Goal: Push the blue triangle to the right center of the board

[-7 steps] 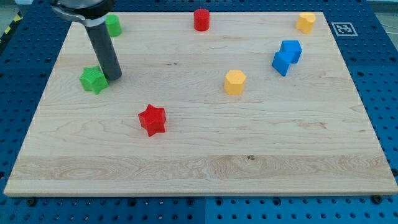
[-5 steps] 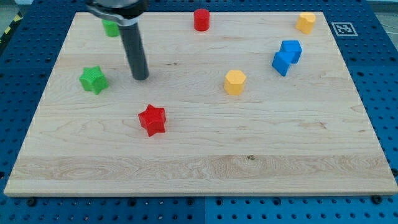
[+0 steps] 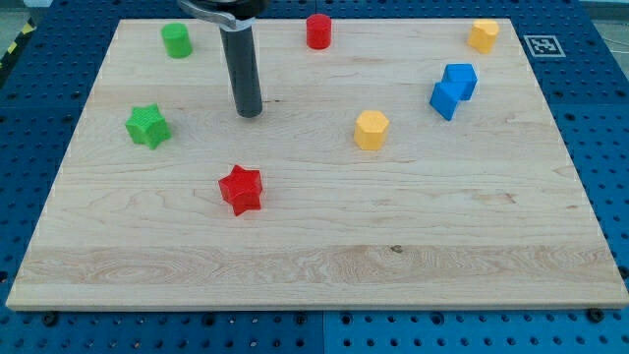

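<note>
Approach step: my tip [image 3: 250,111] touching nothing, no jaws to report, well left of blue triangle [image 3: 444,99] beside blue cube [image 3: 460,80]; next, get to triangle's left, push right.

1 raised view, angled down over the whole wooden board [image 3: 314,256] from its near edge.

blue triangle [image 3: 444,99], upper right (touching blue neighbour)
</note>
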